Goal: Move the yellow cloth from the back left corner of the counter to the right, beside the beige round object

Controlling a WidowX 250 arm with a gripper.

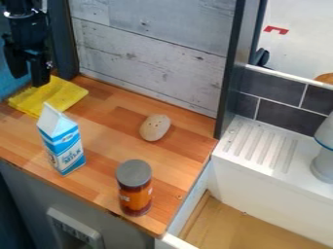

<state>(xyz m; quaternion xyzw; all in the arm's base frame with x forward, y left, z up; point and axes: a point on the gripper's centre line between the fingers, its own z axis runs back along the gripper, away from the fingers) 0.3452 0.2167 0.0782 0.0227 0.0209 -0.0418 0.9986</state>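
The yellow cloth [63,97] lies at the back left of the wooden counter [104,170], folded flat near the foot of the plank wall [153,61]. The black gripper [29,80] hangs above its rear part, pointing down, at the upper left of the view. Its two fingers stand apart with a gap between them, and nothing is held there. Whether a fingertip touches the cloth I cannot tell.

Just in front of the cloth stands a blue and white milk carton [62,144], upright, with its peaked top close to the cloth's front edge in the view. To the right of the carton, well apart from it, a pale brown potato [155,128] with small dark specks lies on the bare wood, nearer the wall. A can [135,188] with a grey lid and an orange and dark red label stands upright near the counter's front right corner — apart from both carton and potato.

Farther right, past a dark upright post [232,73], is a white ledge [257,143] with long grooves, below a strip of dark grey tiles [281,99]. A white object with a blue line [325,154] stands on it, cut off by the right edge — too little shows to name it.
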